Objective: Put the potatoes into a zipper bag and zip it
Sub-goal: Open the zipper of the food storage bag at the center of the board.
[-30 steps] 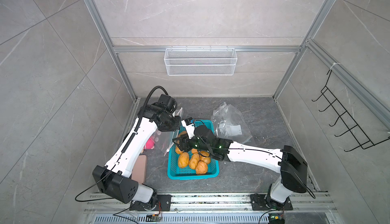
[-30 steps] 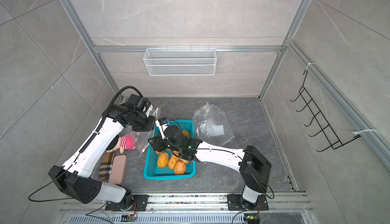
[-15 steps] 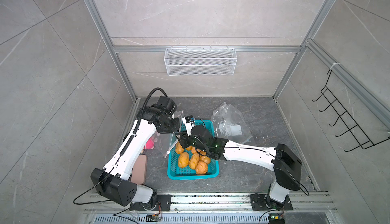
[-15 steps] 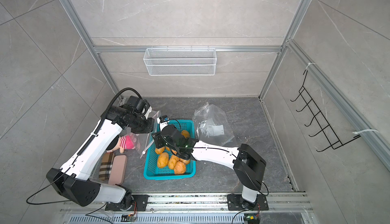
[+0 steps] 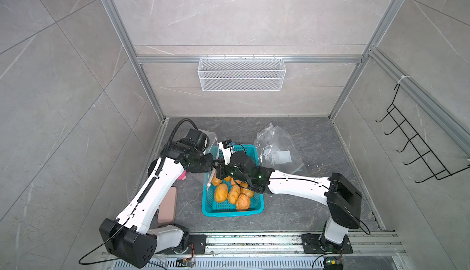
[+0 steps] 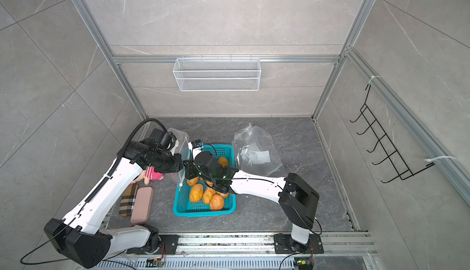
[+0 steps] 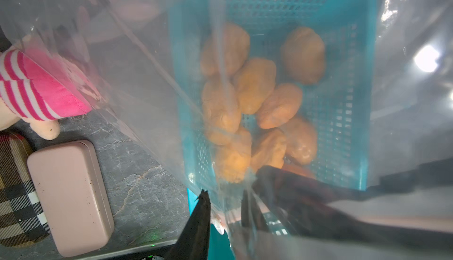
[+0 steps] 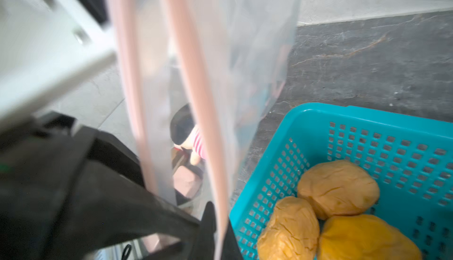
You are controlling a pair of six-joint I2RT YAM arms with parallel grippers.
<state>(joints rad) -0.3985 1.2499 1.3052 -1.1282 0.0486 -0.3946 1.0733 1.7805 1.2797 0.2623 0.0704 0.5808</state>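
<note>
Fingers of our right gripper are pressed together on the pink zip strip of the zipper bag, pinching its rim. Our left gripper meets it at the same rim. Its two dark fingers stand a little apart with clear film running through the gap, and we cannot tell whether either pad touches the plastic. In both top views the bag hangs upright between the two wrists, at the left wall of the teal basket near its far corner. The potatoes lie heaped together on the basket's floor, outside the bag. Through the film the left wrist view shows about nine of them, wrinkled and orange-tan. On the dark floor left of the basket we see a pink-striped plush toy, a pink case and a plaid case. A second clear bag lies crumpled just beside the basket's right side.
</note>
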